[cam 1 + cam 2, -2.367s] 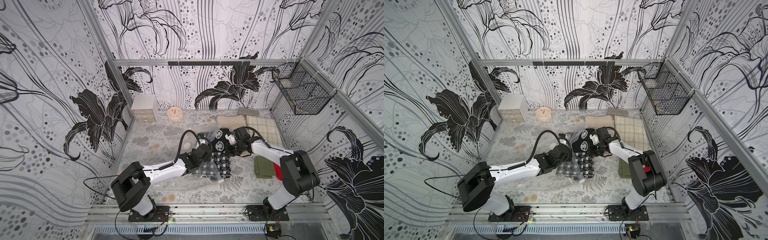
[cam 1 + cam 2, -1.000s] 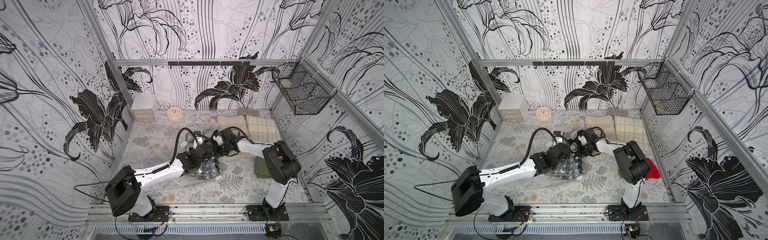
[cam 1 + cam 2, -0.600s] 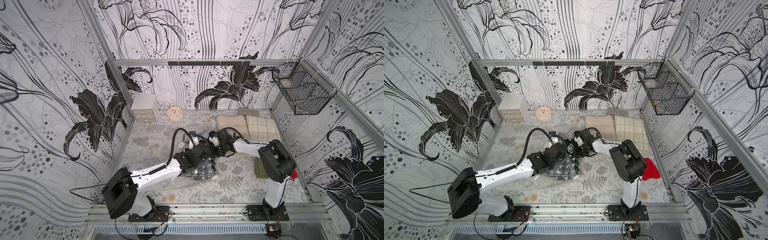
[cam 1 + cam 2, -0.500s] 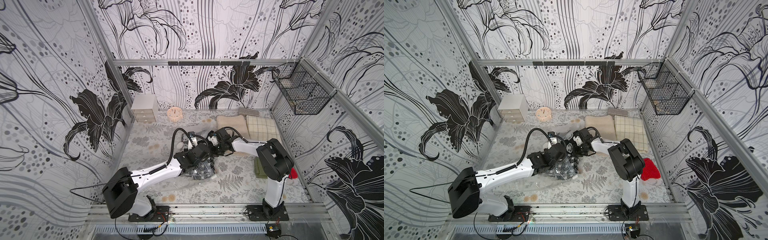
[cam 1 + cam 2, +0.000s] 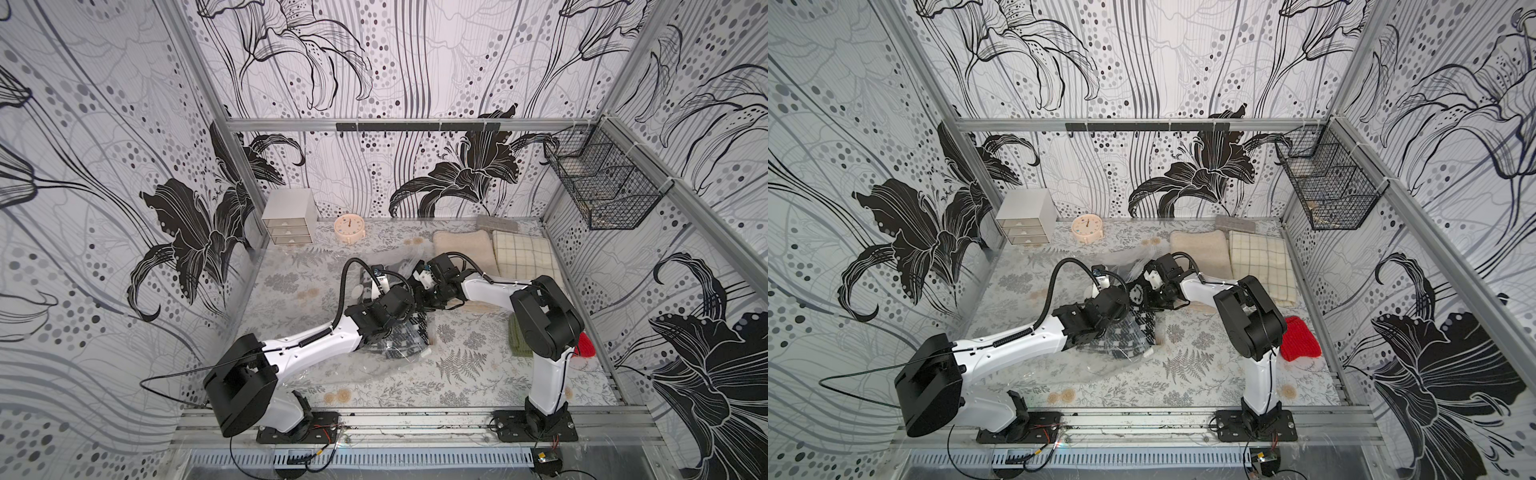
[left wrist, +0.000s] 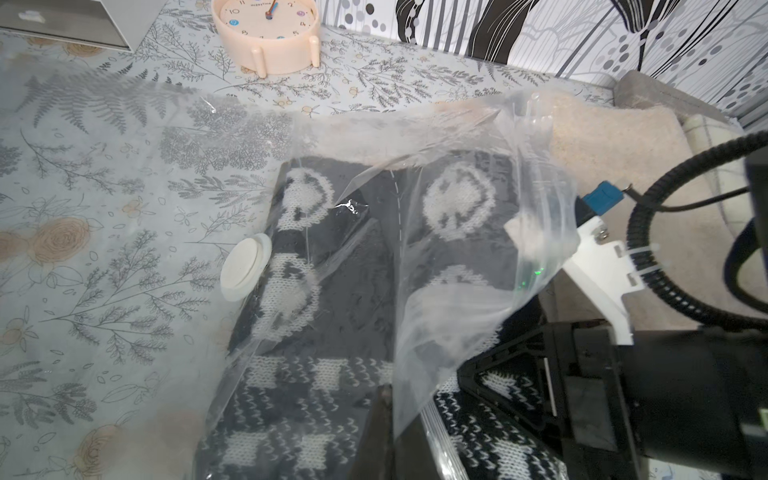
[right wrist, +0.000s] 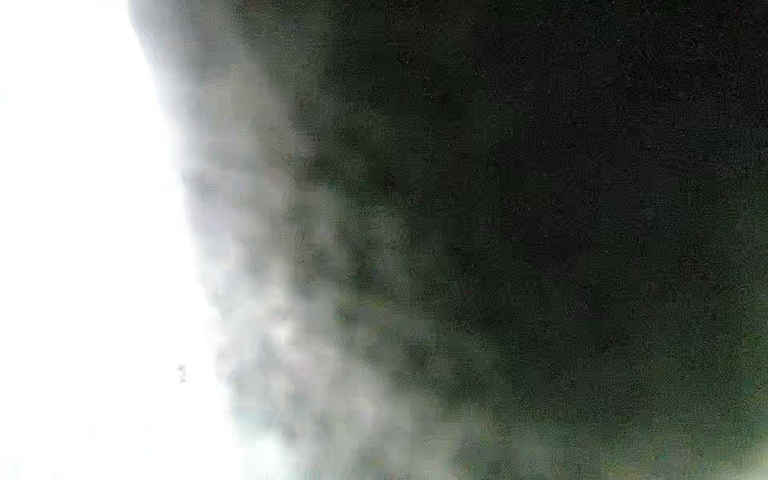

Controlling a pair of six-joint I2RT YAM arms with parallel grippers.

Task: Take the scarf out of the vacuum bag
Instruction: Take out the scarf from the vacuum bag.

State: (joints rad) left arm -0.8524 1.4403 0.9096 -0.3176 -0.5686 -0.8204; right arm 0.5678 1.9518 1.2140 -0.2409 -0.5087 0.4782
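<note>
The scarf (image 6: 332,299) is black knit with white round motifs and checks. The vacuum bag (image 6: 453,266) is clear, its valve disc (image 6: 245,272) white. The clock (image 6: 266,33) is peach. The bench (image 5: 461,376) carries grey ferns and tan roses.

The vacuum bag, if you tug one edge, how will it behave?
The vacuum bag looks thin and creased, draping over the scarf, so it probably flops rather than lifting flat. Its glossy film may slip from a pinch. The scarf inside likely drags along.
</note>
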